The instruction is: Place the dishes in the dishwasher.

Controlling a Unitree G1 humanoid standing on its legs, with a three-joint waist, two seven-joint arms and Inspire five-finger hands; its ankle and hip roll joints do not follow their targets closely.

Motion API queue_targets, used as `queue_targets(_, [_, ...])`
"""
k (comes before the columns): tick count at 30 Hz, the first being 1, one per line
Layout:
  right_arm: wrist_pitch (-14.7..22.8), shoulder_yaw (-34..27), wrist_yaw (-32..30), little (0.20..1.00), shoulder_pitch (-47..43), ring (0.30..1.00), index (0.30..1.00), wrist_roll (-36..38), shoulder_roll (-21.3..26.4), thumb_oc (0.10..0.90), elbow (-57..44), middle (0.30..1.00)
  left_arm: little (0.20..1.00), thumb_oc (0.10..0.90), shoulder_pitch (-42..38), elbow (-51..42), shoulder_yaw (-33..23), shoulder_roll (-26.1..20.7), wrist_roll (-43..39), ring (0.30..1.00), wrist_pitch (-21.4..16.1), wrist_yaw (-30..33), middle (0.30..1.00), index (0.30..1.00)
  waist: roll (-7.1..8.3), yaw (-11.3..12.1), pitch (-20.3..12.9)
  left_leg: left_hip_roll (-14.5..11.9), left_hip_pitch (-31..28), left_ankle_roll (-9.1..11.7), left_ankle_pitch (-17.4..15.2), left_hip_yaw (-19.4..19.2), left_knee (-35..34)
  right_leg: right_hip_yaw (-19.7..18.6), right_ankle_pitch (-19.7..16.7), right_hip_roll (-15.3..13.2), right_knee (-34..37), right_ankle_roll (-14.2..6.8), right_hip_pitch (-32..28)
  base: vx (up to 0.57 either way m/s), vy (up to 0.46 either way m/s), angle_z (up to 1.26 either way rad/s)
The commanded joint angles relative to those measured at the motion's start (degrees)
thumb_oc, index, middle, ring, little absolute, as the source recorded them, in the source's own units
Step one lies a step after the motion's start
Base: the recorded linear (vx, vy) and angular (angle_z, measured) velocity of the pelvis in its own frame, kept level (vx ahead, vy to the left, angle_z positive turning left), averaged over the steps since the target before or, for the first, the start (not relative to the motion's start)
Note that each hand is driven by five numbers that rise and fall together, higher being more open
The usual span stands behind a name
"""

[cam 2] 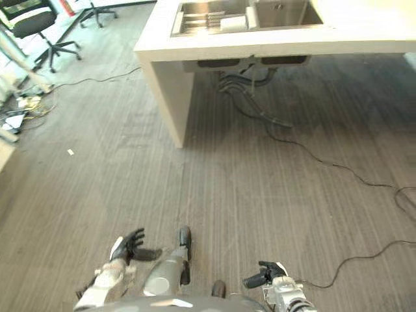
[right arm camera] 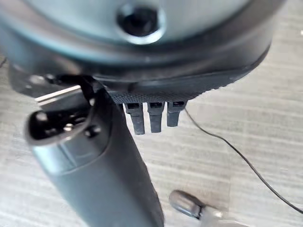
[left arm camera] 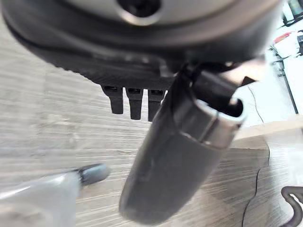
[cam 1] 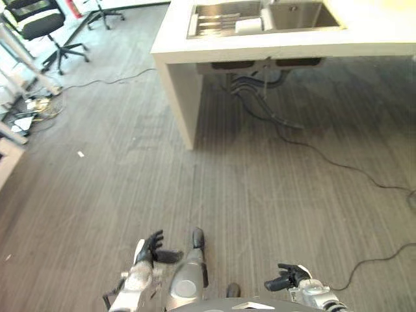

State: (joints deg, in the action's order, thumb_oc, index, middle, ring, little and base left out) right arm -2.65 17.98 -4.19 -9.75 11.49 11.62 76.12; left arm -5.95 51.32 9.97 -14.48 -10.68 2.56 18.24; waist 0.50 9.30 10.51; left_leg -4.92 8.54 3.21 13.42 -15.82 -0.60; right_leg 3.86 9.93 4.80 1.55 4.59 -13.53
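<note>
the left hand point(cam 1: 151, 249) and right hand point(cam 1: 290, 276) hang low with fingers relaxed and empty, well apart from the white counter point(cam 1: 195, 49); a white cup point(cam 1: 247, 25) lies in its sink point(cam 1: 305, 25).

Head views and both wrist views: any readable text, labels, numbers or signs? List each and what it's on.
None readable.
White counter with its sink: no print visible.
Office chair and the clutter on the floor beside it: too small to tell.
Small white scrap on the floor: too small to tell.
Left hand and right hand, both open and holding nothing: no markings legible.
</note>
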Motion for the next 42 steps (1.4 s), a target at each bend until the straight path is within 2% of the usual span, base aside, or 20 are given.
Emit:
queue_targets(1, [4.26,-1.25,-1.21,0.900,-2.64,0.900,0.900,0.03,1.00,0.800,-7.48,0.900,0.900,0.800,-6.45,-12.56,-0.18,-4.79,2.39,0.900,-9.34,8.59,0.900,0.900,2.21,-0.90,-3.08,1.30,0.23,0.14,0.06,-0.72,-2.91,4.45,-7.81,-8.86,-16.27,-15.23,-1.47,0.49,0.130,-0.70])
queue_targets(3, [4.88,-1.65,-1.36,0.900,-2.44,0.900,0.900,-0.20,0.69,0.800,-7.82,0.900,0.900,0.800,-9.14,-18.68,0.23,-6.86,3.98,0.900,-11.00,10.31,0.900,0.900,2.36,-1.78,-3.50,2.00,-2.07,-1.45,-2.73,-1.56,-2.92,3.75,-16.53,-9.30,-26.28,-18.33,2.46,0.34,0.123,-0.04])
queue_targets(4, [5.17,-1.99,-1.44,0.900,-2.09,0.900,0.900,-0.37,0.75,0.800,-8.71,0.900,0.900,0.800,-9.79,-22.67,-0.08,-7.91,5.09,0.900,-11.07,10.97,0.900,0.900,1.87,-2.83,-3.21,2.07,-4.00,-2.09,-4.18,-1.58,-3.02,4.50,-18.75,-9.92,-32.08,-19.34,5.01,0.22,0.101,-0.09])
queue_targets(5, [5.15,-1.97,-1.45,0.900,-2.09,0.900,0.900,-0.37,0.78,0.800,-8.72,0.900,0.900,0.800,-9.74,-22.78,-0.14,-7.89,5.11,0.900,-10.99,10.97,0.900,0.900,1.55,-2.63,-3.42,1.66,-3.79,-2.04,-4.06,-1.72,-3.05,4.29,-19.13,-9.54,-31.84,-19.28,5.27,0.32,0.162,-0.16])
queue_targets(6, [5.29,-2.59,-1.73,0.900,-1.78,0.900,0.900,-0.69,1.00,0.800,-10.95,0.900,0.900,0.800,-10.12,-30.81,-1.59,-8.70,6.04,0.900,-11.11,12.46,0.900,0.900,-0.20,-4.90,-1.85,0.88,-7.54,-2.92,-5.52,-1.32,-3.48,5.63,-20.07,-9.73,-42.84,-19.59,10.44,0.32,0.166,0.03])
queue_targets(8, [5.27,-3.19,-2.43,0.900,-1.21,0.900,0.900,-1.32,1.49,0.800,-13.35,0.900,0.900,0.800,-11.29,-37.57,-2.30,-8.89,7.86,0.900,-11.00,13.19,0.900,0.900,-2.18,-7.03,-0.63,-0.05,-10.66,-3.47,-6.94,-0.82,-4.40,6.81,-19.12,-10.37,-49.21,-19.15,17.27,0.36,0.165,0.10])
queue_targets(11, [5.64,-4.90,-3.48,0.900,-1.07,0.900,0.900,-0.01,1.87,0.800,-14.73,0.900,0.900,0.800,-13.07,-41.15,-2.36,-10.32,11.38,0.900,-10.48,13.37,0.900,0.900,-2.94,-9.27,0.19,-0.28,-12.18,-2.73,-8.12,-0.36,-4.40,6.94,-16.48,-11.99,-45.81,-18.06,22.07,0.26,0.016,0.17])
queue_targets(15, [5.50,-5.21,-2.53,0.900,-0.93,0.900,0.900,1.21,2.98,0.800,-14.80,0.900,0.900,0.800,-15.11,-45.40,-1.83,-10.62,13.03,0.900,-11.36,11.45,0.900,0.900,-1.57,-12.26,-0.51,1.10,-15.55,-0.15,-11.23,1.23,-4.40,5.49,-13.42,-14.60,-18.59,-15.61,22.52,0.43,-0.181,0.46])
queue_targets(16, [5.26,-4.83,-1.99,0.900,0.25,0.900,0.900,0.88,2.79,0.800,-14.15,0.900,0.900,0.800,-15.37,-45.86,-0.99,-10.48,13.41,0.900,-11.46,10.98,0.900,0.900,-1.00,-13.85,-1.05,1.18,-16.80,0.80,-12.82,2.93,-4.40,1.79,-14.02,-14.33,-7.93,-15.84,22.03,0.58,-0.353,0.80])
queue_targets(17, [4.82,-4.68,-1.26,0.900,2.40,0.900,0.900,1.36,2.45,0.800,-13.14,0.900,0.900,0.800,-16.65,-45.98,-0.01,-10.29,13.46,0.900,-11.64,10.15,0.900,0.900,-0.27,-15.07,-1.76,0.53,-17.78,2.06,-13.54,3.95,-4.40,-1.19,-16.48,-14.92,-4.08,-17.13,22.24,0.49,-0.344,0.72])
queue_targets(22, [4.16,-3.02,0.73,0.900,5.39,0.900,0.900,0.53,1.51,0.800,-9.63,0.900,0.900,0.800,-17.36,-44.89,-1.01,-10.82,16.17,0.900,-11.46,10.16,0.900,0.900,-0.78,-14.22,-4.95,-0.58,-19.72,3.75,-12.60,5.95,-3.77,0.92,-17.27,-14.32,1.48,-16.27,16.05,0.29,-0.229,0.52])
queue_targets(25, [4.08,-1.52,1.12,0.900,5.06,0.900,0.900,-0.56,1.74,0.800,-9.31,0.900,0.900,0.800,-17.00,-44.59,-2.18,-10.59,15.35,0.900,-11.76,10.60,0.900,0.900,-0.95,-14.09,-4.42,-1.42,-17.35,4.94,-12.58,8.15,4.71,2.50,-16.33,-14.00,2.59,-14.94,12.89,0.14,-0.228,0.19])
queue_targets(27, [4.54,-1.40,0.77,0.900,3.69,0.900,0.900,0.14,3.04,0.800,-9.47,0.900,0.900,0.800,-17.26,-44.76,-3.25,-10.97,15.58,0.900,-11.69,11.33,0.900,0.900,0.28,-12.91,-2.42,-2.78,-10.56,7.66,-8.52,6.37,21.57,4.38,-14.51,-14.59,3.45,-12.72,10.01,0.09,-0.296,0.20])
queue_targets(29, [4.45,-2.10,0.14,0.900,2.84,0.900,0.900,0.64,4.03,0.800,-8.81,0.900,0.900,0.800,-17.22,-45.31,-4.10,-11.79,16.37,0.900,-11.65,12.25,0.900,0.900,0.48,-12.02,-1.55,-4.00,-7.31,8.19,-6.95,5.54,24.86,5.44,-13.00,-14.41,3.45,-11.95,8.29,0.08,-0.143,0.30])
queue_targets(32, [4.43,-2.81,-0.34,0.900,1.97,0.900,0.900,1.27,4.62,0.800,-8.02,0.900,0.900,0.800,-18.07,-44.65,-3.99,-12.22,16.78,0.900,-11.43,12.67,0.900,0.900,0.14,-11.84,-1.83,-5.64,-6.51,7.34,-7.12,1.03,17.69,6.38,-12.20,-14.26,3.45,-12.27,7.14,0.14,-0.017,0.19])
queue_targets(33, [4.62,-2.77,-0.09,0.900,2.88,0.900,0.900,0.56,5.40,0.800,-8.85,0.900,0.900,0.800,-18.29,-43.82,-3.14,-14.22,19.76,0.900,-11.30,11.92,0.900,0.900,-1.16,-12.37,-2.84,-5.88,-9.29,6.48,-7.12,-1.98,7.07,7.13,-11.46,-13.36,3.45,-13.16,6.52,0.24,0.072,0.30])
queue_targets(34, [4.81,-2.67,-0.01,0.900,3.03,0.900,0.900,0.14,5.59,0.800,-8.99,0.900,0.900,0.800,-18.70,-42.78,-2.12,-16.06,21.90,0.900,-10.31,11.61,0.900,0.900,-1.98,-12.42,-2.72,-6.22,-9.66,7.07,-4.32,-0.24,6.34,7.15,-11.25,-12.99,3.37,-13.12,6.34,0.18,0.079,0.21])
queue_targets(35, [4.81,-2.67,-0.01,0.900,3.03,0.900,0.900,0.14,5.59,0.800,-8.99,0.900,0.900,0.800,-18.70,-42.78,-2.12,-16.06,21.90,0.900,-10.31,11.61,0.900,0.900,-1.98,-12.42,-2.72,-6.22,-9.66,7.07,-4.32,-0.24,6.34,7.15,-11.25,-12.99,3.37,-13.12,6.34,0.11,0.035,-0.18])
queue_targets(37, [5.44,-3.47,0.22,0.900,2.49,0.900,0.900,0.64,5.10,0.800,-9.62,0.900,0.900,0.800,-16.10,-43.41,-3.23,-19.32,23.14,0.900,-10.58,10.37,0.900,0.900,-2.27,-12.88,-4.15,-4.73,-13.79,6.16,-7.23,0.57,0.22,7.61,-11.57,-13.06,2.85,-13.24,6.38,0.14,0.012,-0.49])
queue_targets(42, [5.58,-3.10,1.05,0.900,3.60,0.900,0.900,0.40,3.85,0.800,-10.09,0.900,0.900,0.800,-15.90,-44.54,-1.65,-22.21,26.13,0.900,-10.74,8.82,0.900,0.900,-2.22,-13.39,-5.78,-4.45,-16.91,6.08,-7.57,-0.41,-4.40,8.31,-11.22,-12.68,2.83,-13.35,5.65,0.07,0.018,0.03])
